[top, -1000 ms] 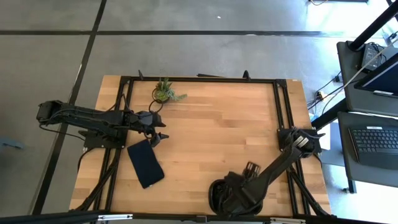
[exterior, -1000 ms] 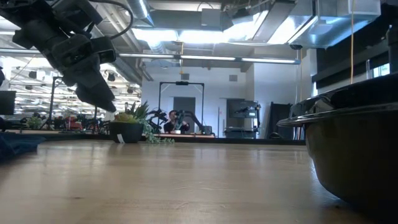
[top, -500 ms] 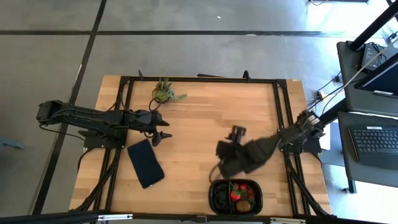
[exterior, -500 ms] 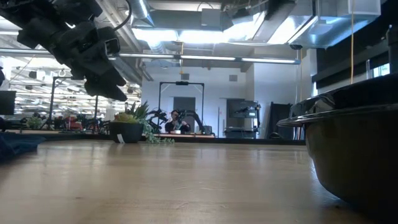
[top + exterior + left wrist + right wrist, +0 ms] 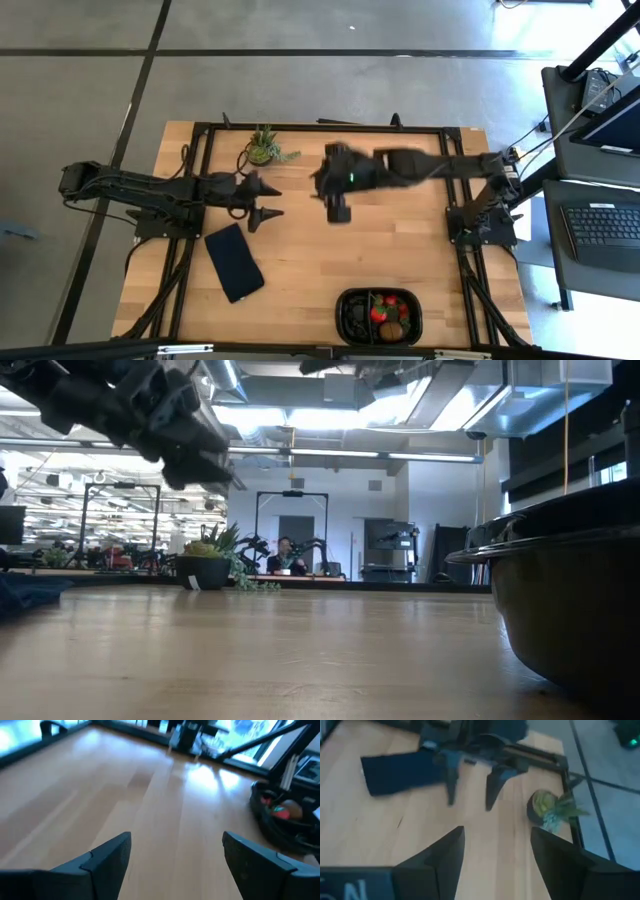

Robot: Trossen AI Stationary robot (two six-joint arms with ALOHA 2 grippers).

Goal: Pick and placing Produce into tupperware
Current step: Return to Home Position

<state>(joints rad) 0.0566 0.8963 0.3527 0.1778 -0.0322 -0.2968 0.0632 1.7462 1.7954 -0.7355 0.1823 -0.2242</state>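
The tupperware (image 5: 418,320) sits at the near edge of the bench (image 5: 330,262), right of centre. In the low view its dark wall (image 5: 570,610) fills the right side and hides everything behind it. Inside it are red strawberries (image 5: 381,312) and a brown kiwi (image 5: 392,329) (its left compartment is too dark to tell). The left wrist view shows the same tray (image 5: 272,827) well away from that arm.

A dark navy slab (image 5: 234,262) lies flat at near left, apart from the tray. There is white lettering at the lower edge of the right wrist view, cut off and not legible.

The left gripper (image 5: 268,203) is just past the slab's far corner. Its fingers (image 5: 107,855) are spread wide with nothing between them, only bare wood.

The right gripper (image 5: 338,208) hangs over the bench's middle-far part, with the arm stretched across from the right. Its fingers (image 5: 440,860) are parted and empty, and it faces the left gripper and the slab (image 5: 395,772).

A small spiky potted plant (image 5: 265,148) stands at the far edge, near the left gripper. A keyboard (image 5: 605,225) sits on a side desk off to the right. A person (image 5: 285,552) is far back in the room.
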